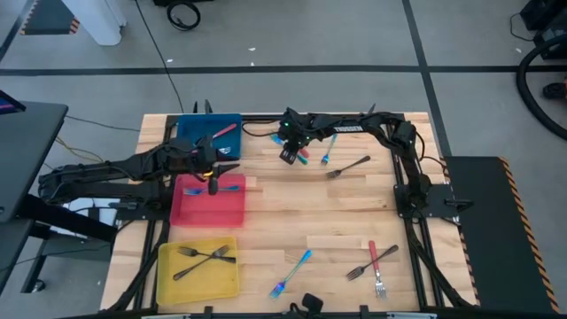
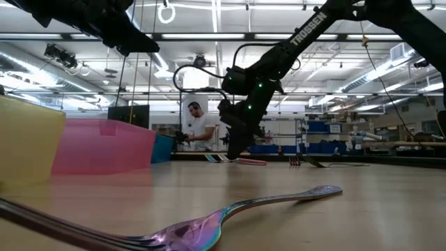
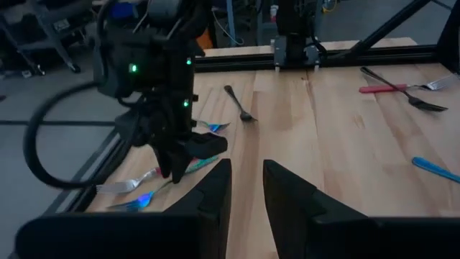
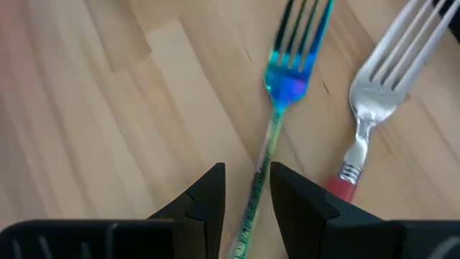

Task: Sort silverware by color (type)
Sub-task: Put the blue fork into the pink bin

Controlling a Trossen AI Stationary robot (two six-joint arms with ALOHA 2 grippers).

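1. Wooden table [image 1: 292,213], slatted; grey floor around it.
2. Right gripper [image 4: 246,188], upper centre in the high view, fingers open astride an iridescent fork [image 4: 287,79]; red-handled fork [image 4: 374,101] beside.
3. Left gripper [image 3: 246,183] over the red tray [image 1: 208,206], fingers part-open, empty.
4. A person [image 2: 201,127] stands in the background.

Grey floor [image 1: 354,35] with dark tape lines; ceiling strip lights [image 2: 209,38]; shelving at back; a person [image 2: 198,129] standing beyond table.

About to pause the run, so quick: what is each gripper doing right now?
Left gripper: over the red tray, fingers apart, nothing between them.
Right gripper: open, straddling the handle of an iridescent fork, not yet closed on it.
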